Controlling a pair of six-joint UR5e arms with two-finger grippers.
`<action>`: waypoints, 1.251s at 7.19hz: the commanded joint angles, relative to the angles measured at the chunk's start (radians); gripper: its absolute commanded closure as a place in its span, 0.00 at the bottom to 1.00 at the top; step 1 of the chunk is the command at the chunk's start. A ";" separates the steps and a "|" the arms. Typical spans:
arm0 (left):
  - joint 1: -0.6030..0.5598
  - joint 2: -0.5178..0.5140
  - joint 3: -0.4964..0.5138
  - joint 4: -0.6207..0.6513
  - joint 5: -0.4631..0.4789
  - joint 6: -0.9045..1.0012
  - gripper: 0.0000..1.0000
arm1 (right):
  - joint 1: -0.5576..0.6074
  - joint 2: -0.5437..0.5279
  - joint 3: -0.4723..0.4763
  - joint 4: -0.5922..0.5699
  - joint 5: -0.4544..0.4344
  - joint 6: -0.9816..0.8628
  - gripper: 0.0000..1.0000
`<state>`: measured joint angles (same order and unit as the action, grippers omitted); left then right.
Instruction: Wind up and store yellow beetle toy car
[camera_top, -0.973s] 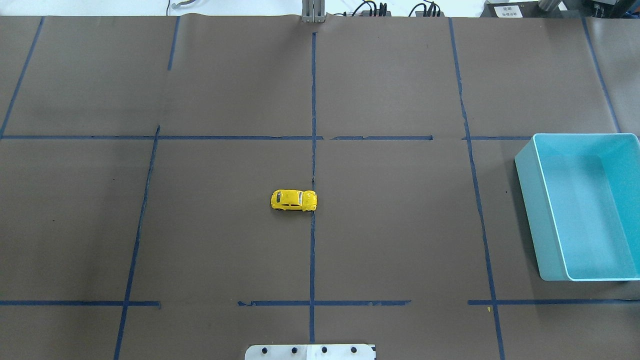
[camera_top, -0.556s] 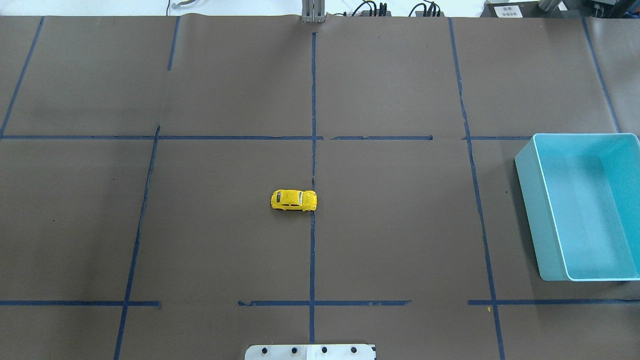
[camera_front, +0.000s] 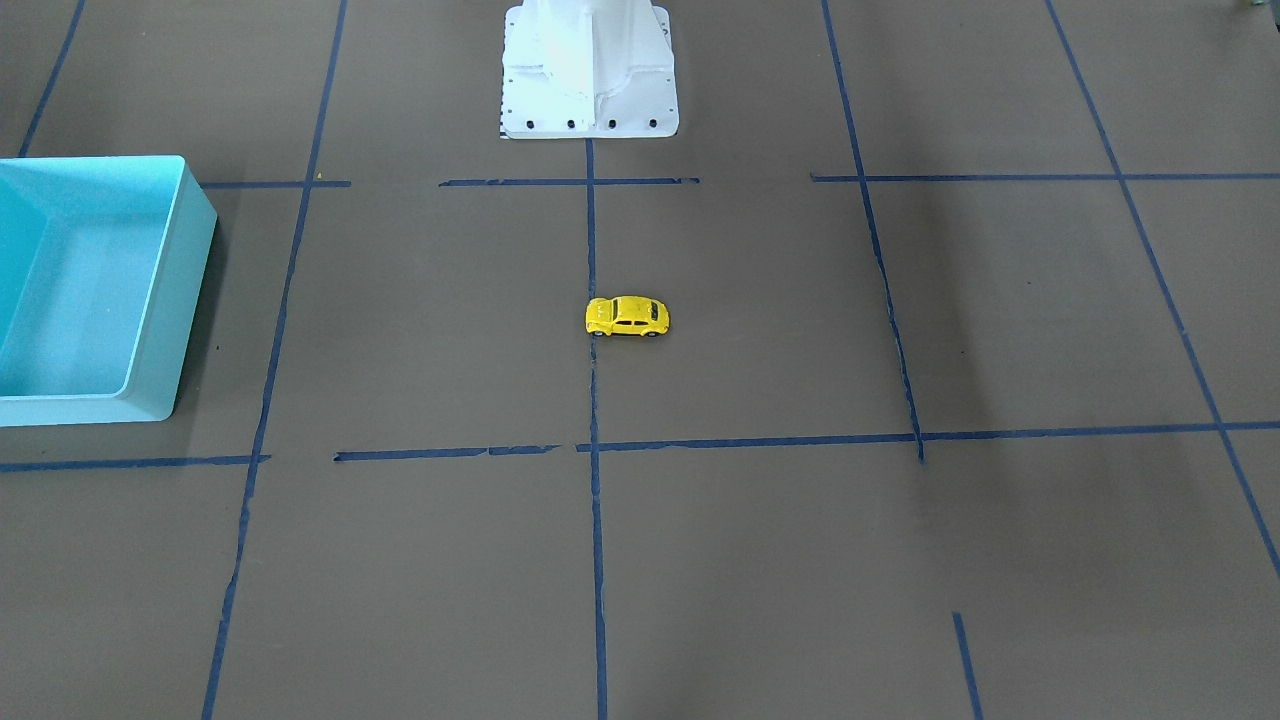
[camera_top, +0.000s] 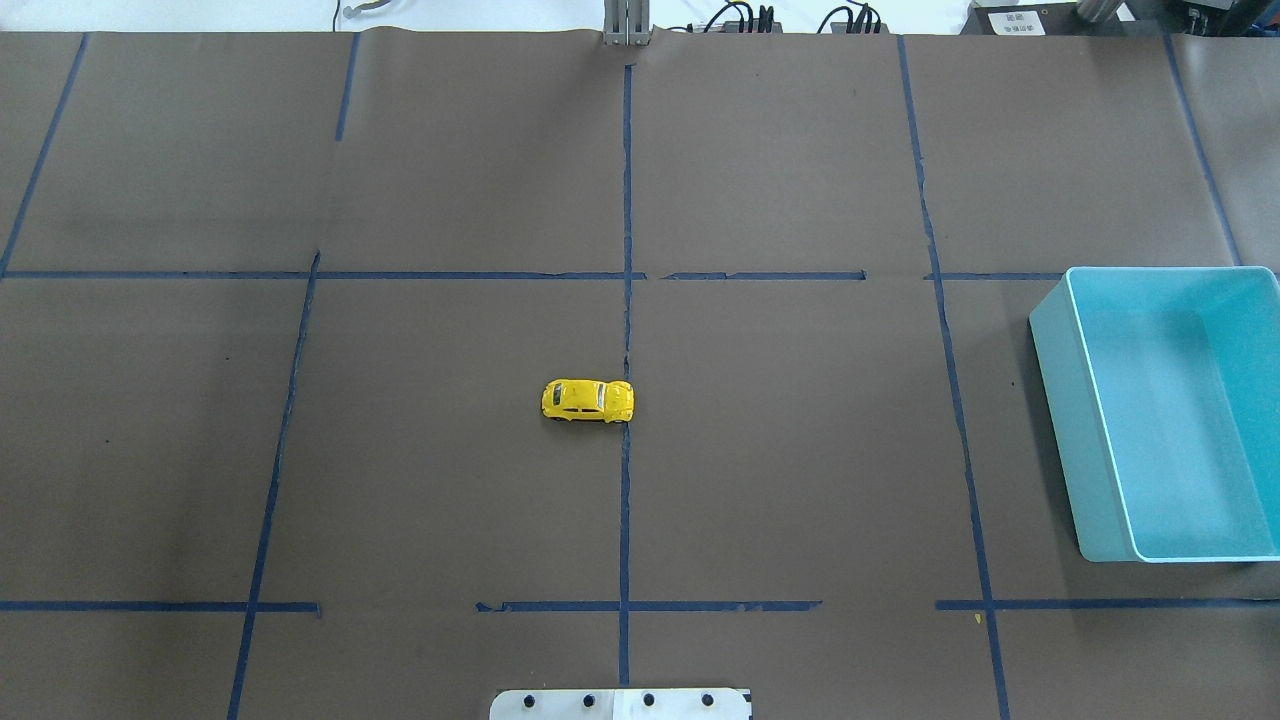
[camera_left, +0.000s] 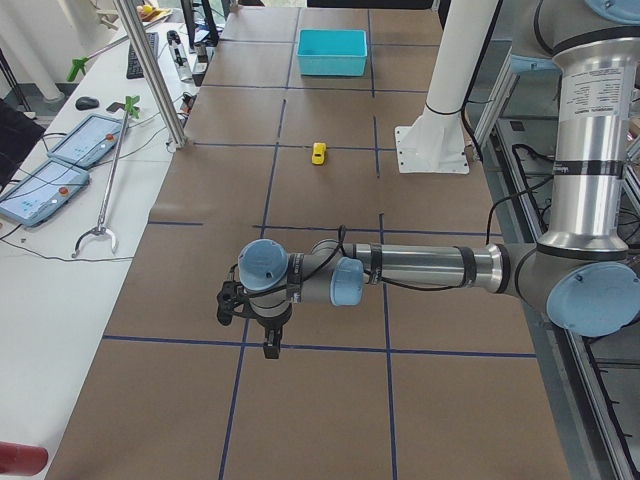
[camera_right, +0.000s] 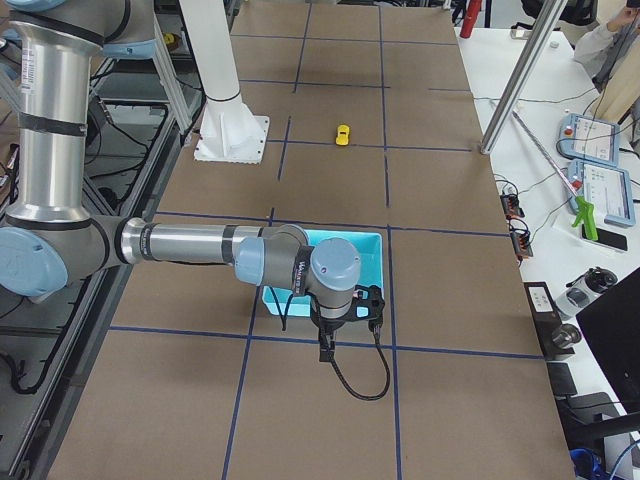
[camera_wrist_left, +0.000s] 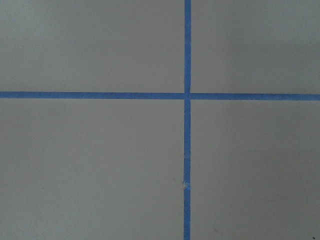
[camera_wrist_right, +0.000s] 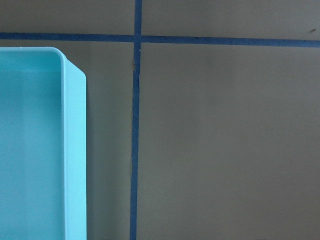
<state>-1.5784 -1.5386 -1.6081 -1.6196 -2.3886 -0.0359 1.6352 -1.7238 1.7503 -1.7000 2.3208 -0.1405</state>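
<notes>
Left pincer (camera_left: 268, 343) and right pincer (camera_right: 325, 348) both point downward

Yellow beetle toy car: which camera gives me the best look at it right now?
Overhead exterior: the yellow beetle toy car appears largest and unobstructed. Front-facing shows it clearly too, slightly smaller. Both side views show only a tiny yellow speck. Neither wrist view shows it.
</notes>
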 joint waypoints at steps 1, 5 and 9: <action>0.001 0.000 -0.001 0.001 0.000 -0.001 0.00 | 0.000 0.000 0.000 0.000 0.002 -0.001 0.00; 0.003 -0.003 -0.032 -0.003 0.020 0.002 0.00 | 0.000 0.000 -0.002 0.000 0.000 -0.001 0.00; 0.165 -0.040 -0.298 0.224 0.089 0.002 0.00 | 0.000 0.001 0.003 0.000 0.002 -0.001 0.00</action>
<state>-1.4576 -1.5502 -1.8123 -1.5142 -2.3048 -0.0336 1.6352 -1.7229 1.7528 -1.6996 2.3223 -0.1411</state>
